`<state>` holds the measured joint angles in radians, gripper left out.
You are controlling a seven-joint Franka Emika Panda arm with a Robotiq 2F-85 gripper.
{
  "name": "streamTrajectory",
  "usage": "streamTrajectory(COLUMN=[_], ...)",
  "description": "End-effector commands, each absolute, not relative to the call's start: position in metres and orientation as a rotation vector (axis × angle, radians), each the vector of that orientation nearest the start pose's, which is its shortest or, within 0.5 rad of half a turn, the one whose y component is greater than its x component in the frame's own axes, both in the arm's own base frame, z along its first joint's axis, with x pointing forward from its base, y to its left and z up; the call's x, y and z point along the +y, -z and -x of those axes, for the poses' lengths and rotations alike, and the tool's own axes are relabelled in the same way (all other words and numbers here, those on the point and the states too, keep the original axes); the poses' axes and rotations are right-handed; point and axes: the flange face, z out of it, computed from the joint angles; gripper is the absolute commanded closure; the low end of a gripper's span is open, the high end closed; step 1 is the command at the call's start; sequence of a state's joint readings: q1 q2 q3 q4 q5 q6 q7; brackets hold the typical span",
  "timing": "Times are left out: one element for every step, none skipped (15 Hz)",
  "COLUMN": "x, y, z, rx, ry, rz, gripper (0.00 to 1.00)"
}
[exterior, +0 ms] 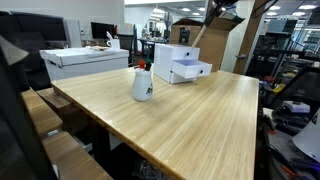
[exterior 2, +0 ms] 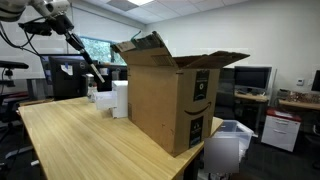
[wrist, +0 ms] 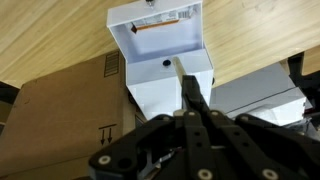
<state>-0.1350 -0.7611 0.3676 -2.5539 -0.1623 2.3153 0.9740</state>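
Black Robotiq gripper [wrist: 196,115] — fingers closed tight on 1 slim pale wooden stick [wrist: 182,82], its tip pointing at the open white plastic drawer unit [wrist: 160,40]. Brown cardboard box [wrist: 60,110] just beside.

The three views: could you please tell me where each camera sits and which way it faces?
Exterior view: low off a table corner, facing across to the bottle and drawer unit; the held stick enters from above.
Exterior view: behind the cardboard box, facing along the table; arm upper left.
Wrist view: looks down past the gripper, shut on the stick, into the open drawer unit.
Shared: drawer unit and cardboard box, in all.
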Motion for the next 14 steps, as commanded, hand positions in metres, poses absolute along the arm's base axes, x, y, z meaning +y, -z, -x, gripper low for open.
streamTrajectory(x=[0.109,0.111,0.111,0.111,0.109,0.107,0.106,0.105,0.104,0.103,0.102,0.102,0.101,0.100], y=[-0.535,-0.532,-0.525,-0.517,-0.511,-0.505,-0.499,-0.493,-0.488,-0.482,-0.478,-0.474,-0.471,-0.468], z=[-0.358,-0.358,-0.360,-0.363,-0.366,-0.368,-0.370,-0.372,-0.375,-0.378,-0.381,-0.384,-0.387,-0.390], rx=[1.005,0.997,0.992,0.992,0.990,0.996,0.997,1.000,0.999,0.998,0.998,0.993,0.991,0.984], ry=[0.885,0.883,0.884,0.871,0.853,0.836,0.818,0.802,0.787,0.778,0.776,0.774,0.782,0.789], rz=[2.942,2.948,2.949,2.960,2.970,2.979,2.987,2.993,2.996,2.992,2.987,2.981,2.970,2.959], gripper=[0.97,0.97,0.97,0.97,0.97,0.97,0.97,0.97,0.97,0.97,0.97,0.97,0.97,0.97])
